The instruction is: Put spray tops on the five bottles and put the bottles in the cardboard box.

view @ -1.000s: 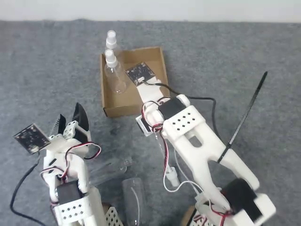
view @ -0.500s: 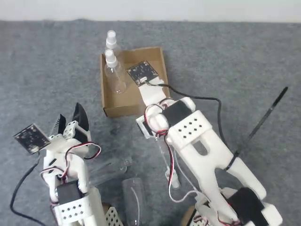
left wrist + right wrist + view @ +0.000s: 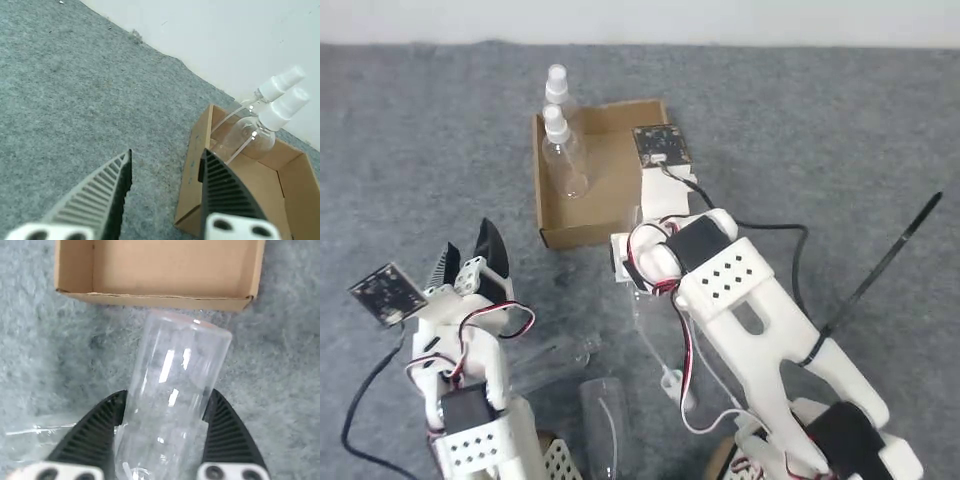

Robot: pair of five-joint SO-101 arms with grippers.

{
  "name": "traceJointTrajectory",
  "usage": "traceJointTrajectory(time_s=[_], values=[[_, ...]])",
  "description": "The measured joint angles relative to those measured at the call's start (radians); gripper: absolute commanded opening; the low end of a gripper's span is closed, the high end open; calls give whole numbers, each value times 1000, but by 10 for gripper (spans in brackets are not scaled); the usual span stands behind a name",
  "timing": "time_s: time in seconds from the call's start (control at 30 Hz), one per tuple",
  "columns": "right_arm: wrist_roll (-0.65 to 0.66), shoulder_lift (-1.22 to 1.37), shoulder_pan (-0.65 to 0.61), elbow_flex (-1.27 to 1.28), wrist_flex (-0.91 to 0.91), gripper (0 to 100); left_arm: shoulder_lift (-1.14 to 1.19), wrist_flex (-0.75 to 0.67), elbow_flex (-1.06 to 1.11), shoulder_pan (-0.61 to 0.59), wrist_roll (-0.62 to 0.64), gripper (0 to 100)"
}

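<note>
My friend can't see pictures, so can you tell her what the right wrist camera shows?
The right gripper grips a clear bottle between its two black fingers. The bottle's flat end points at a cardboard box that sits on grey carpet.

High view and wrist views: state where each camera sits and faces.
High view: fixed overhead, looking down on left arm, right arm and cardboard box.
Left wrist view: on the wrist, past the open left gripper toward the box.
Right wrist view: down past the right gripper clamping a clear bottle.
All share the box.
</note>
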Motion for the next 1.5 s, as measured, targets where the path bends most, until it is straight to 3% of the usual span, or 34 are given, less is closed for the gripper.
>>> traceJointTrajectory(time_s=[0.43,0.83,1.2,1.5], values=[[-206,0,2,0,-37,76,0,0,0,0,0,206],[-394,-46,135,0,-86,76,0,0,0,0,0,206],[-408,-256,253,77,-121,76,0,0,0,0,0,206],[-408,-445,344,379,-276,75,0,0,0,0,0,206]])
